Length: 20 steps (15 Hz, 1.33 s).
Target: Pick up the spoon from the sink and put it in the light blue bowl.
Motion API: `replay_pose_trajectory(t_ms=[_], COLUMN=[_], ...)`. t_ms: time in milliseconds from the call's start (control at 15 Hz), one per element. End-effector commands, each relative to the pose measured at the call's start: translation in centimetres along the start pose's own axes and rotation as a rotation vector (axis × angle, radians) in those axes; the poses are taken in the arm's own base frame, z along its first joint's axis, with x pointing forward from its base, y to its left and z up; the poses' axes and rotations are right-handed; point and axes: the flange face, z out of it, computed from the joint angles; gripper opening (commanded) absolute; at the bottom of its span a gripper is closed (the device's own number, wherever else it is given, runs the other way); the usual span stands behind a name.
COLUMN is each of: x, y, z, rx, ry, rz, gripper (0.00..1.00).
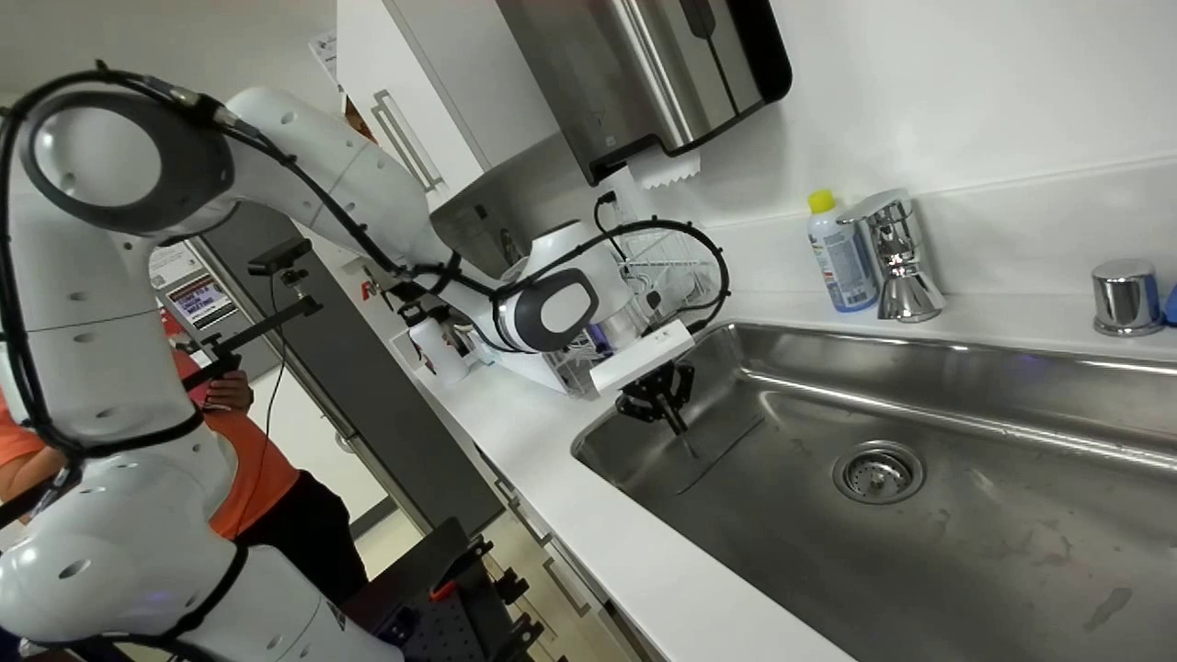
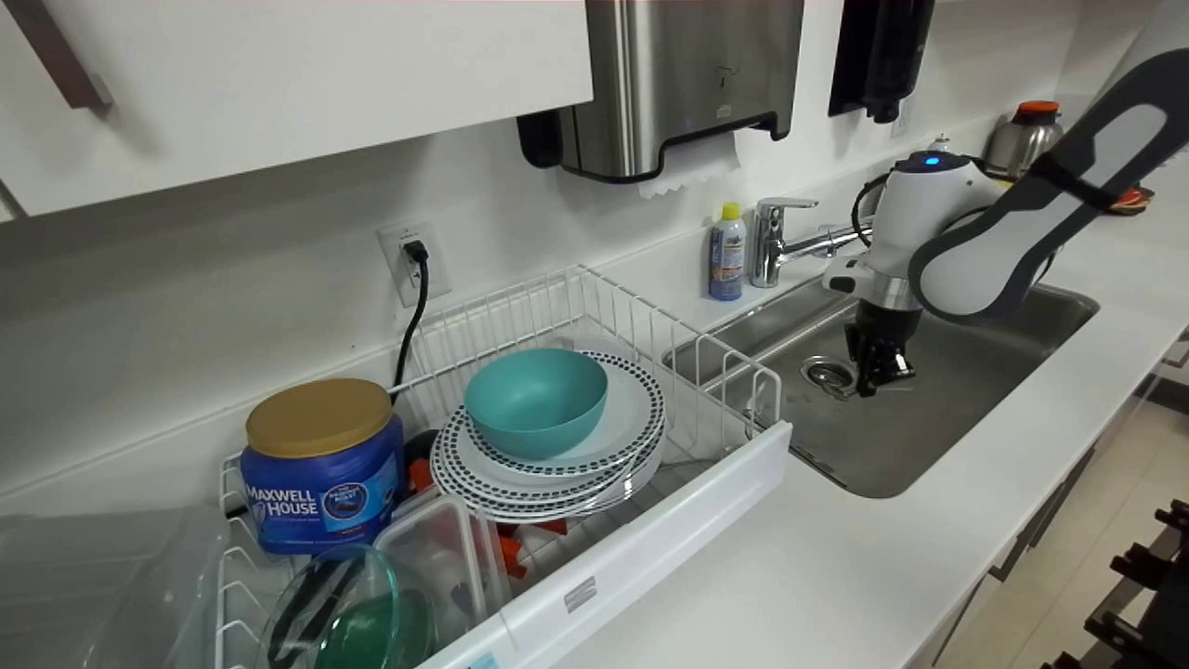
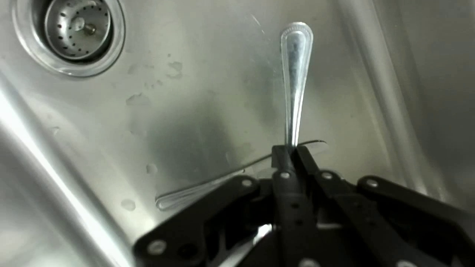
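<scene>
The spoon (image 3: 295, 66) shows in the wrist view as a silver handle pointing away from my gripper (image 3: 291, 150); its other end is hidden behind the fingers. My fingertips are closed on the handle's narrow part. In both exterior views my gripper (image 1: 679, 425) (image 2: 871, 386) is low inside the stainless steel sink (image 1: 919, 579) (image 2: 882, 455). I cannot tell whether the spoon touches the sink floor. The light blue bowl (image 2: 537, 423) sits upright on stacked plates in the dish rack in an exterior view, far from my gripper. It is out of the wrist view.
A thin knife-like utensil (image 3: 200, 187) lies on the sink floor beneath my fingers, near the drain (image 3: 78, 31). A faucet (image 1: 906, 262) and spray can (image 1: 839, 257) stand behind the sink. The white dish rack (image 2: 641, 539) holds plates (image 2: 632, 400) and a coffee canister (image 2: 320, 474).
</scene>
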Motion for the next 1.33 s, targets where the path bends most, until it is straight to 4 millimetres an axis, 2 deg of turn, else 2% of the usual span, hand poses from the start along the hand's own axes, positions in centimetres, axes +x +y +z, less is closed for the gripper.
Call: replay_pose_trajectory(t_ms=[0, 333, 533, 600, 667, 800, 1067, 1133, 1267], x=[1.3, 4.1, 5.1, 5.1, 5.8, 5.8, 5.5, 5.8, 7.4], y=[-3.2, -5.9, -7.2, -7.7, -6.3, -7.1, -7.4, -7.4, -8.1], z=[-7.4, -16.5, -20.7, -21.1, -19.8, -21.0, -20.7, -21.2, -23.3], rx=[-0.040, -0.115, -0.124, -0.110, -0.124, -0.125, -0.117, -0.127, -0.152], ry=[0.007, 0.046, 0.075, 0.073, 0.065, 0.067, 0.062, 0.086, 0.121], rz=[-0.049, -0.133, -0.194, -0.222, -0.182, -0.206, -0.205, -0.212, -0.251], gripper=[0.02, 0.02, 0.02, 0.02, 0.08, 0.08, 0.08, 0.02, 0.02])
